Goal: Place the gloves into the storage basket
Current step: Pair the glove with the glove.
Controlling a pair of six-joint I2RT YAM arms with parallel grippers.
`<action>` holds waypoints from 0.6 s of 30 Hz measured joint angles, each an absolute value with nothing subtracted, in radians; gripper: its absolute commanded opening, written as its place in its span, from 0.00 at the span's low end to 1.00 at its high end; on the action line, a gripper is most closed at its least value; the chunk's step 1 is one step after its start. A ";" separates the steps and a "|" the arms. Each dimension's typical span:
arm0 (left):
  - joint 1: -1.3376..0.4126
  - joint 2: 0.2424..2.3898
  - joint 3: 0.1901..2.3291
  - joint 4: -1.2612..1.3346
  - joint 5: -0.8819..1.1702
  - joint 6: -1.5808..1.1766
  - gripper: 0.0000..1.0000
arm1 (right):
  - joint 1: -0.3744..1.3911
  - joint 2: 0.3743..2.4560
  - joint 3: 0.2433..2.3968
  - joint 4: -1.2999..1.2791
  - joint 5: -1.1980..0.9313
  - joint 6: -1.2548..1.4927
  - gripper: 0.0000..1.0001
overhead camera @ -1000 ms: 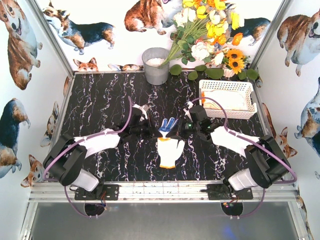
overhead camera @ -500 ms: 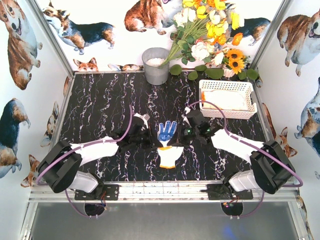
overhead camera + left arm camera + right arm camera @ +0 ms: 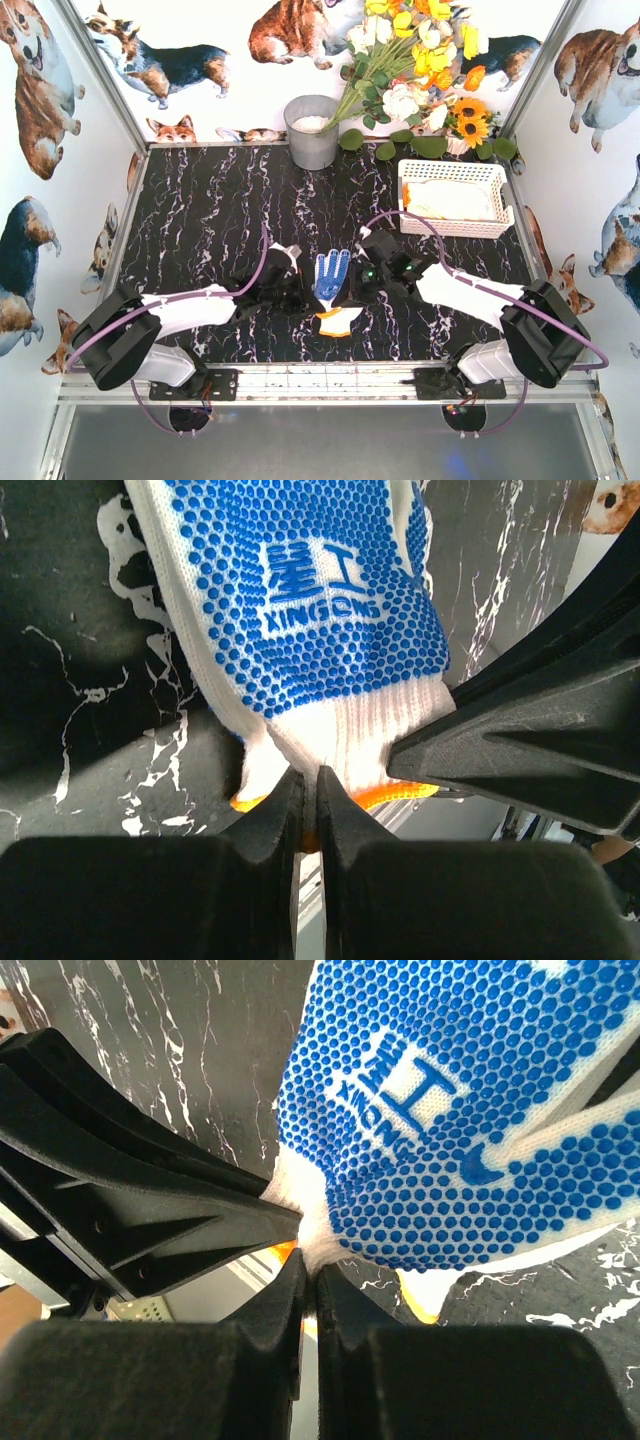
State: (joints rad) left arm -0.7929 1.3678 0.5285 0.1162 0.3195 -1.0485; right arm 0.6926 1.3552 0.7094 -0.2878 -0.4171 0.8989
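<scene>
Corgi-print walls close in a black marble table (image 3: 200,210), with a grey bucket (image 3: 312,130) and flowers (image 3: 420,60) at the far edge. At the far right stands the basket (image 3: 455,172), with pale gloves (image 3: 450,200) lying inside it.

Near the front middle of the table, well apart from the basket, a blue-dotted glove (image 3: 332,278) hangs between the two arms, fingers pointing away from the bases. The left gripper (image 3: 300,290) comes at it from the left and the right gripper (image 3: 365,275) from the right.

In the left wrist view, the left gripper (image 3: 310,800) is pinched tight on the white cuff of the glove (image 3: 320,610), jaws nearly touching. In the right wrist view, the right gripper (image 3: 308,1280) is likewise clamped on the cuff of the glove (image 3: 440,1130).

White knit (image 3: 338,320) with an orange edge lies on the table just under the held glove; whether it is a second glove I cannot tell.
</scene>
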 measured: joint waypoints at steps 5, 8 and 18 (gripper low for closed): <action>-0.810 1.354 0.509 0.116 0.310 -1.064 0.00 | 0.712 1.354 0.694 -0.288 -0.410 0.912 0.00; -0.822 1.354 0.503 0.118 0.306 -1.072 0.00 | 0.719 1.354 0.683 -0.289 -0.408 0.918 0.00; -0.848 1.394 0.490 0.164 0.302 -1.086 0.00 | 0.731 1.348 0.657 -0.304 -0.386 0.919 0.00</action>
